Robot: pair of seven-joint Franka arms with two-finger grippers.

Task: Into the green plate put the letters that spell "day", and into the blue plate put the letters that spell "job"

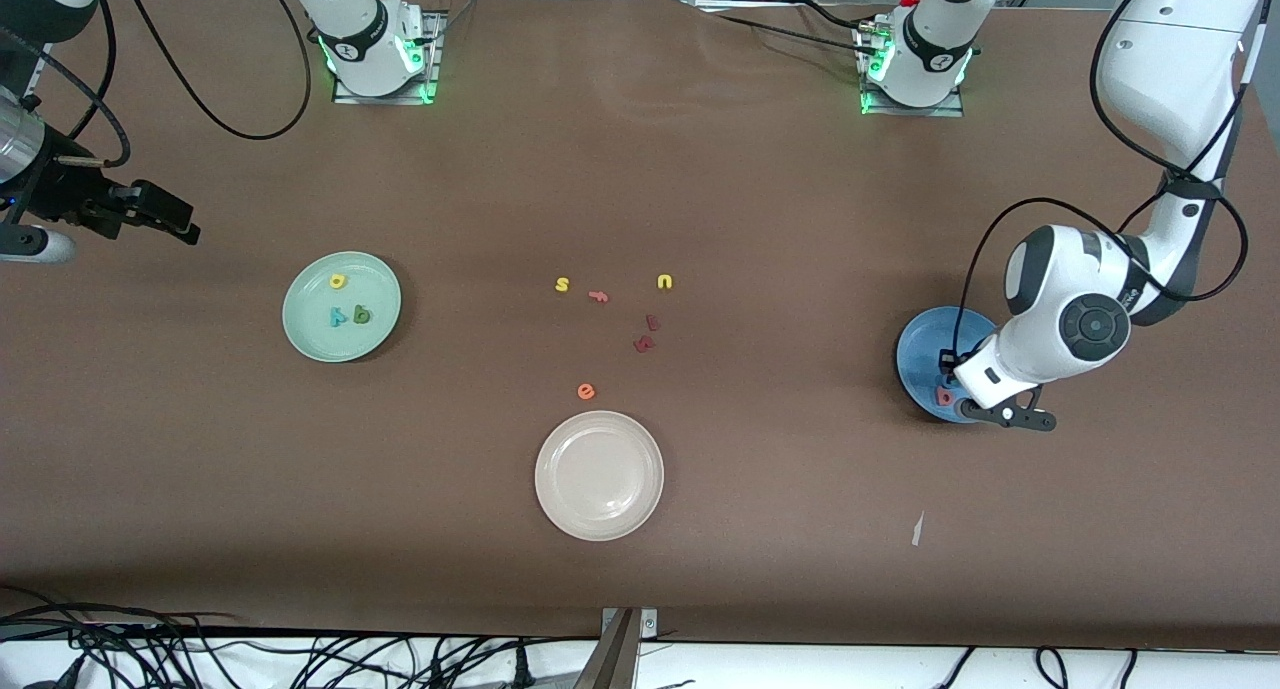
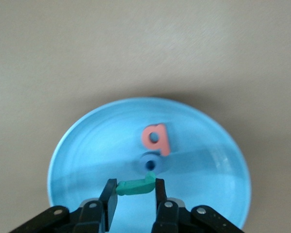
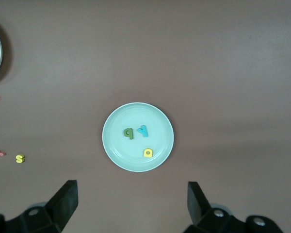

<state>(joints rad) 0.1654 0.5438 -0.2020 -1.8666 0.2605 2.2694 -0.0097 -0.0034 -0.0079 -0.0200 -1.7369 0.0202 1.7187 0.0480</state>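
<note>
We took the cream plate [image 1: 599, 475] in the middle of the table as our landmark. From it, the green plate [image 1: 342, 306] lay toward the right arm's end of the table and a little farther from the front camera. In it we saw the yellow a [image 1: 338, 281], the teal y [image 1: 339, 316] and the dark green d [image 1: 361, 315]; the y and the d lay just beside each other.

The blue plate [image 1: 925, 354] lay toward the left arm's end, also a little farther from the camera than the cream plate. The left gripper [image 2: 135, 189] hung low over it, its fingers closed on the teal j [image 2: 136, 186]. Under it, in the plate, the red b [image 2: 155, 139] and the blue o [image 2: 151, 162] lay touching each other.

The right gripper [image 1: 170, 217] waited in the air near the table's edge at the right arm's end, with its fingers wide apart and holding nothing.

Just farther from the camera than the cream plate lay an orange e [image 1: 586, 391], two dark red pieces [image 1: 647, 334], a yellow s [image 1: 562, 284], a small orange piece [image 1: 598, 295] and a yellow u [image 1: 665, 282].
</note>
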